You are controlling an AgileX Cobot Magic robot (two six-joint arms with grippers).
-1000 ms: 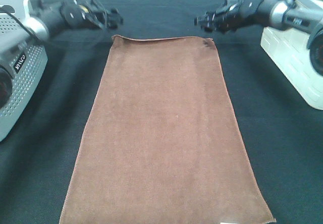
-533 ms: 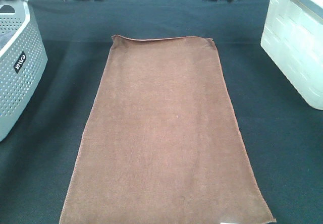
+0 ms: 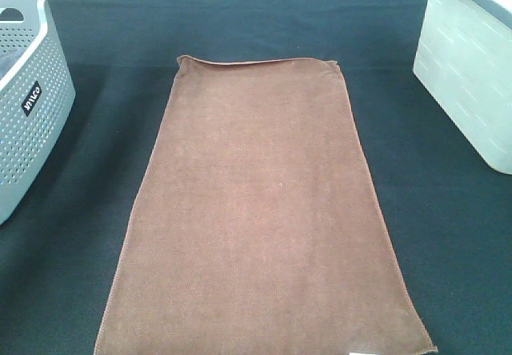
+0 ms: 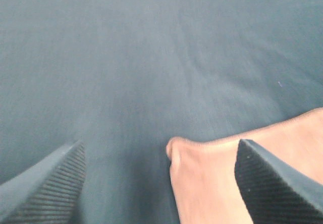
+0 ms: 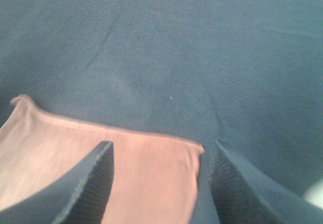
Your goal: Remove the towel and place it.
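Towel lies flat on the black-covered bench, spread out full between the grey basket on my left and the white bin on my right; its long axis runs from the near edge of the high view straight away toward the far side, short edges near and far.

From the high camera I see neither arm; only the wrist views tell me where they are. My left hand hangs over the far left corner of the towel, fingers wide apart with nothing between them but that corner lying loose; my right hand sits likewise over the far right corner, fingers spread and holding nothing.

So the cloth lies toward me from both hands (each about equally near its own corner, as far as I can judge); any regrasp would take the far short edge, one corner per hand.
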